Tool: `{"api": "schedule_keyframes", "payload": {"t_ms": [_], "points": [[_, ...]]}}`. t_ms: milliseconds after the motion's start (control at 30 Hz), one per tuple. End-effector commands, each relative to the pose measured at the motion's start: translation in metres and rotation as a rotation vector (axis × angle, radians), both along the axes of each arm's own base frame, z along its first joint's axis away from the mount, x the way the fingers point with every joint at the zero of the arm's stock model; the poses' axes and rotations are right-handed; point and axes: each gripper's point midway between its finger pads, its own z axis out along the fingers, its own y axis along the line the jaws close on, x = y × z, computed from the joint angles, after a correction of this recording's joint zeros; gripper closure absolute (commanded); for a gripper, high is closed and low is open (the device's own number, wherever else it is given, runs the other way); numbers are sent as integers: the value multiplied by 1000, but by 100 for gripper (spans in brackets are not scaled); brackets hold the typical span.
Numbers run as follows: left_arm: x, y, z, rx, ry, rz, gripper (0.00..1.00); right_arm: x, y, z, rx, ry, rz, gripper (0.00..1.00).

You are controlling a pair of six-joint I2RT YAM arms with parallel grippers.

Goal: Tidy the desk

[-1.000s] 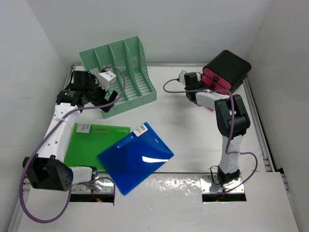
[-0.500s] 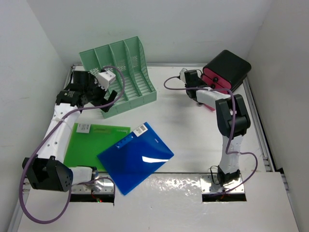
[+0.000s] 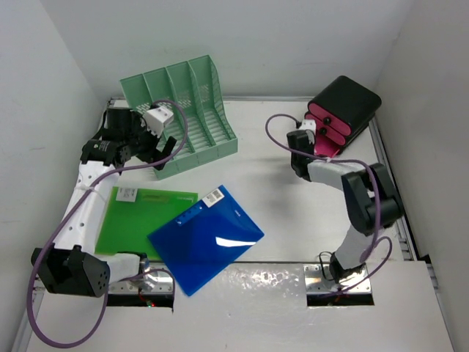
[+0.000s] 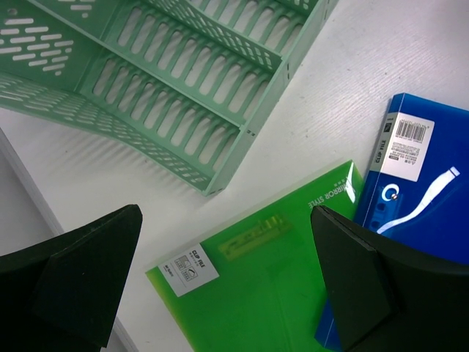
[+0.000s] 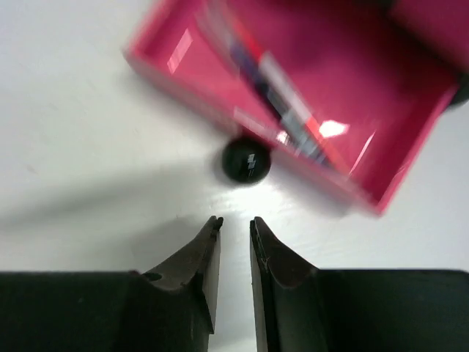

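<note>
White desk: large flat rectangular top with a matt, faintly grained surface and thin metal rails on its edges. It fills the floor of the white-walled cell and carries everything below.
File rack: mint-green moulded plastic. Four slanted compartments have walls pierced by rows of oval slots. It stands at the far-left corner, turned askew to the far edge.
Green folder: translucent glossy plastic, lying flat near the near-left corner. "MIRROR STYLE" is printed in white at one corner. The white sticker begins "CLIP"; the rest is too small to read.
Blue folder: glossy plastic, lying rotated and overlapping the green folder's right side. It has a white barcode sticker, white spine lettering I cannot read, and white glare from the light.
Drawer box: black rounded casing with pink drawer fronts, at the far-right corner.
Pink drawer: glossy, pulled out over the desk. The contents are blurred and I cannot identify them.
Knob: black shiny ball on the drawer's front.
Left gripper: jaws spread wide and empty, above the rack's near corner.
Right gripper: a narrow slit between the fingers, nothing in it. The tips are just short of the knob.
</note>
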Motion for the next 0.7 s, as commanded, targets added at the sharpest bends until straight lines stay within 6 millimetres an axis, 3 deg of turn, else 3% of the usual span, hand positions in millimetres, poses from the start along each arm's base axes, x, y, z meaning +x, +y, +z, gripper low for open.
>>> {"api": "schedule_keyframes", "payload": {"t_ms": [0,200,467,667], "points": [[1,5,30,-2,-84,19,0,7,10,-27,217,-66,-176,78],[1,7,25,14,-70,24,0,9,-9,-43,179,-97,-338,68],[4,10,23,21,-68,33,0,39,-7,-42,189,-107,-361,66],[5,10,23,25,-60,37,0,45,-13,-45,214,-122,-396,66]]}}
